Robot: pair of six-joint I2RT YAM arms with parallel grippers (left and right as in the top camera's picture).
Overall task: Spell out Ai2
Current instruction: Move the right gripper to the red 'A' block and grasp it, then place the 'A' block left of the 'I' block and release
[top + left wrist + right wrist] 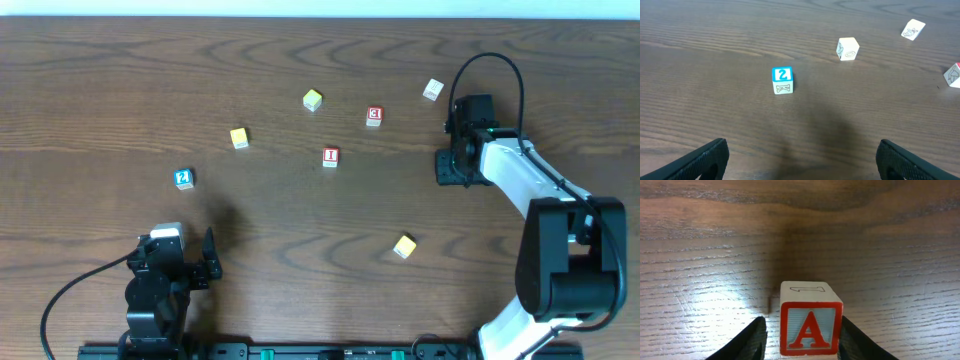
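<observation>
A red-framed "A" block [810, 330] stands on the table between the fingers of my right gripper [802, 322]. The right finger touches it and the left finger shows a small gap. In the overhead view the right gripper [450, 166] hides this block. The red "I" block [330, 156] lies mid-table. The blue "2" block [182, 178] lies at the left and also shows in the left wrist view [783, 80]. My left gripper [208, 258] is open and empty near the front edge, its fingers [802, 150] wide apart well short of the "2" block.
Other blocks lie scattered: a red one [374, 116], yellow ones [239, 138], [312, 99], [404, 246] and a white one [432, 90]. The left wrist view shows a pale block [847, 48] and another [913, 29] beyond the "2".
</observation>
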